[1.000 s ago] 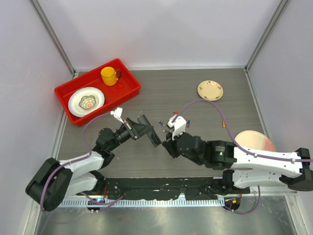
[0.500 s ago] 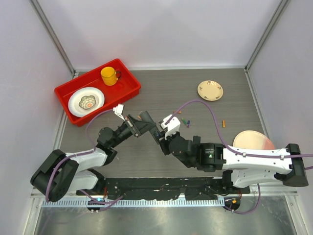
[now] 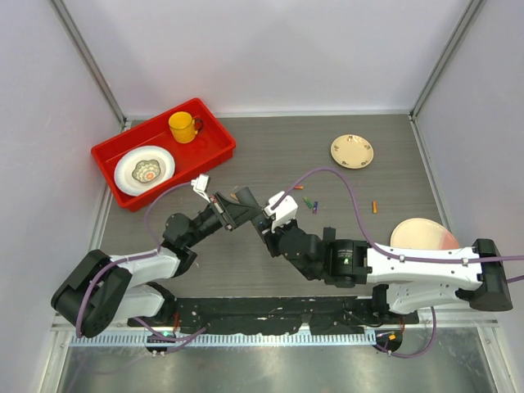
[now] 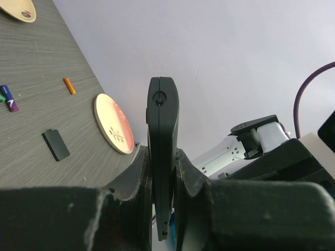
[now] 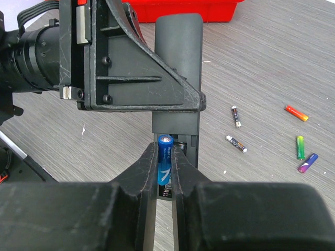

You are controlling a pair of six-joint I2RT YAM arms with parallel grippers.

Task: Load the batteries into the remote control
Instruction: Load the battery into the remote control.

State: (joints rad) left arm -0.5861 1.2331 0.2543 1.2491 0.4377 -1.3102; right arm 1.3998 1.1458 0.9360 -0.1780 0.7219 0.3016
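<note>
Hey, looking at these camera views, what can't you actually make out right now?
- Right wrist: how far the blue battery sits in the remote control; the right hand covers it.
- Left wrist: the remote control's broad faces, seen only edge-on in the left hand.
- Top external: polarity marks on the loose batteries, too small.

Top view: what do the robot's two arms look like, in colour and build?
The left arm and right arm both have white shells between chunky black joints. A purple cable trails along each. The fingers are matte black and wedge-shaped.
</note>
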